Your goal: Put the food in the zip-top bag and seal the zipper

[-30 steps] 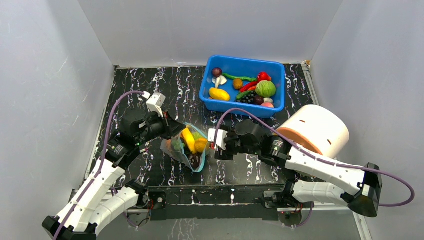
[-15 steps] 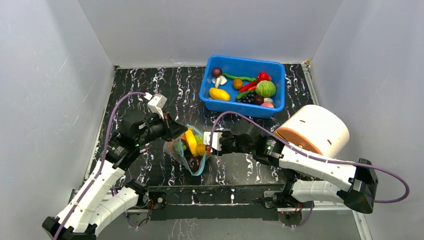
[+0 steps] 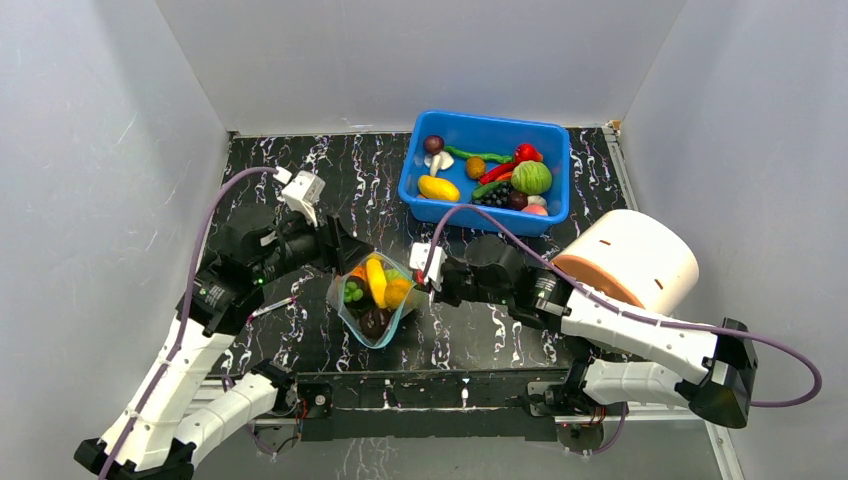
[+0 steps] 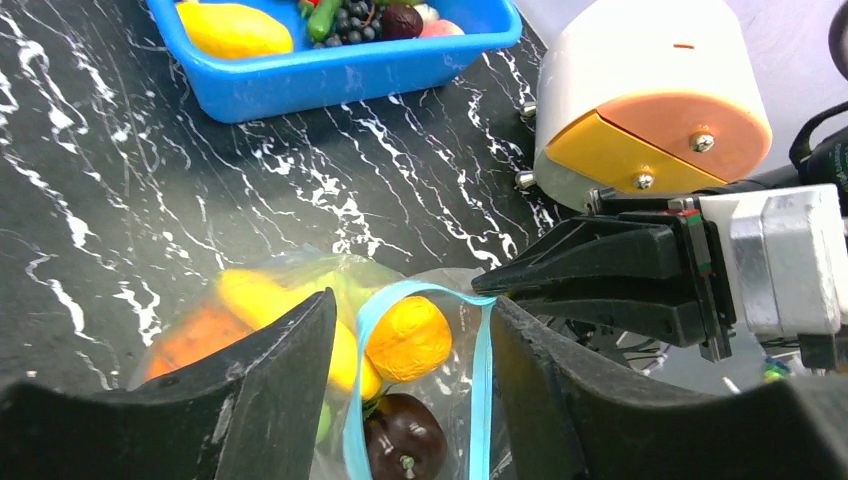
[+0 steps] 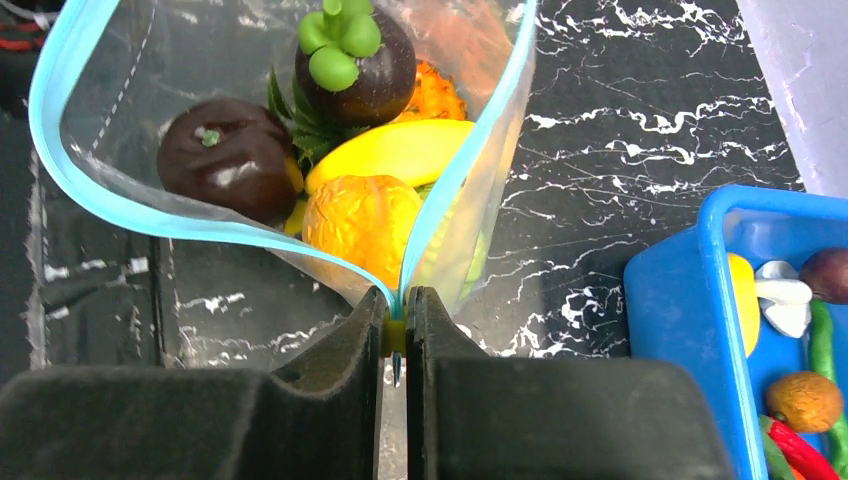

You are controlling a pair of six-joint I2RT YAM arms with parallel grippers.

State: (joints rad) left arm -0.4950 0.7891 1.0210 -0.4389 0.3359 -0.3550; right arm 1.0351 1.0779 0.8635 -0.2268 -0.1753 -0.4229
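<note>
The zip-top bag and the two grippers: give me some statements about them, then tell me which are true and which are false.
1. The right gripper pinches the zipper at one end of the bag's mouth. True.
2. The zip-top bag is sealed. False: its mouth gapes, the strip spread into a loop.
3. The blue bin holds nothing. False: toy food lies in it.
4. The left gripper is open, one finger on each side of the bag's mouth. True.
</note>
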